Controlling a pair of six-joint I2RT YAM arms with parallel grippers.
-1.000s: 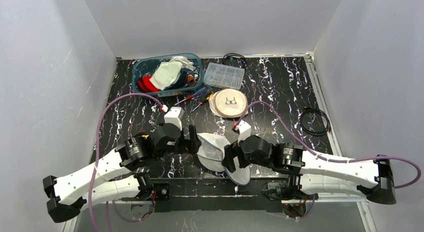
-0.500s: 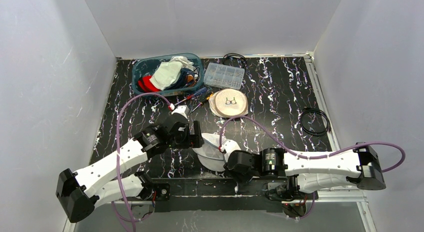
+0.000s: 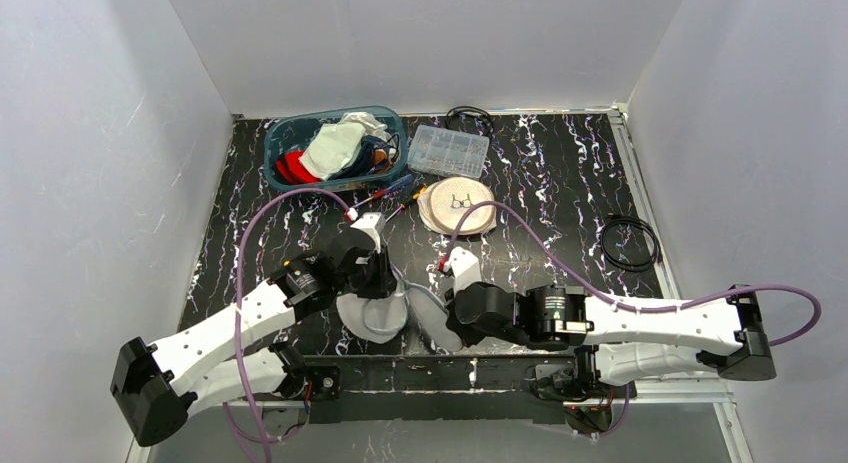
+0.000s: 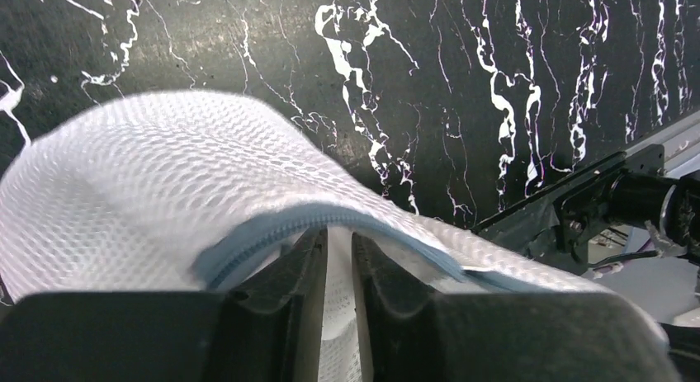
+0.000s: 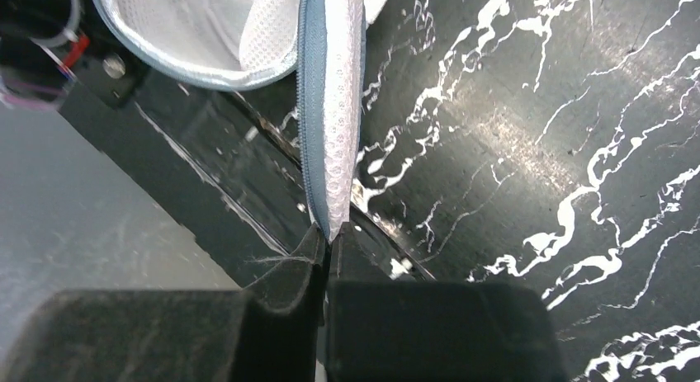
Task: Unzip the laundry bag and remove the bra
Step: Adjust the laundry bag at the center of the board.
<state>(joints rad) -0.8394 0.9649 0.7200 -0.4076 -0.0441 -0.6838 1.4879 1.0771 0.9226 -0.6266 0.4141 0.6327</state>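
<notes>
The white mesh laundry bag (image 3: 372, 318) with its blue zipper edge lies near the table's front edge, between the two arms. My left gripper (image 3: 388, 291) is still closing at a fold of the mesh just under the zipper band (image 4: 272, 233), with a gap between its fingers (image 4: 299, 275). My right gripper (image 3: 446, 319) is shut on the bag's narrow zipper edge (image 5: 330, 110), which runs straight up from its fingertips (image 5: 312, 246). In the right wrist view the bag gapes open at the upper left, showing white lining. The bra is hidden.
At the back left stands a teal basket (image 3: 280, 143) of clothes, with a clear compartment box (image 3: 449, 150) beside it. A round woven stack (image 3: 457, 205) with spectacles, some screwdrivers (image 3: 392, 191) and a black cable coil (image 3: 628, 245) lie further back. The front rail (image 3: 440, 368) is close.
Only the right gripper has closed on the laundry bag. The right arm moved only slightly, and the bag has been drawn leftward and spread between the two grippers.
</notes>
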